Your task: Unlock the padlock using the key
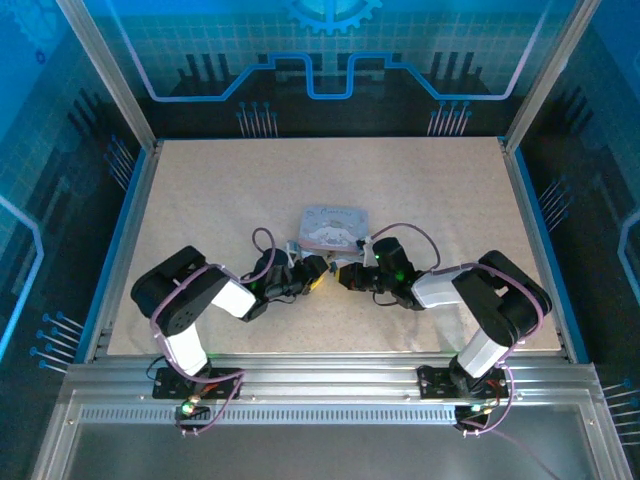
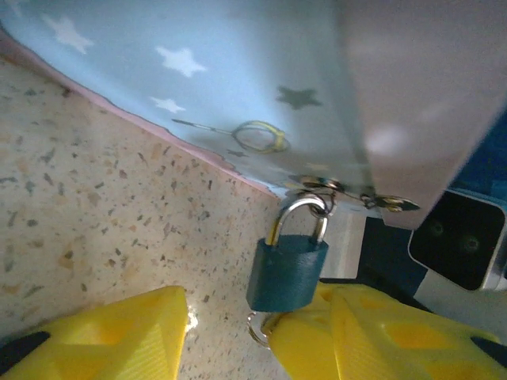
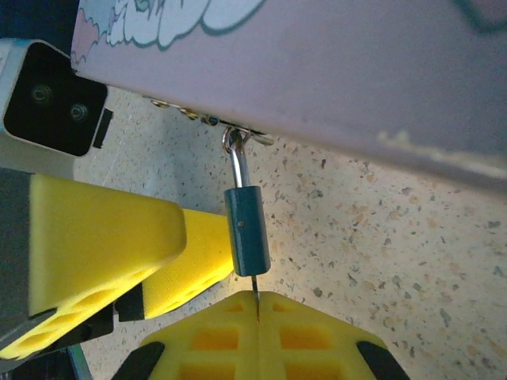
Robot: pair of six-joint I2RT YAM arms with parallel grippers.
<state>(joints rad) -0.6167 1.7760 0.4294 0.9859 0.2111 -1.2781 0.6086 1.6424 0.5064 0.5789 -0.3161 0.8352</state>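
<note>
Right wrist, padlock on tin, right end effector pinching key

Top view is coming through evenly lit from overhead: table reading bright, blue glow tinting the walls, soft shadows pooling under both arms, green LEDs blooming slightly. Left wrist is running soft, with the tin blurring, a white glare patch sitting on its paler face, and yellow pads smearing near the lens. Right wrist is holding the padlock sharp, the tin edge above it going hazy.
</note>
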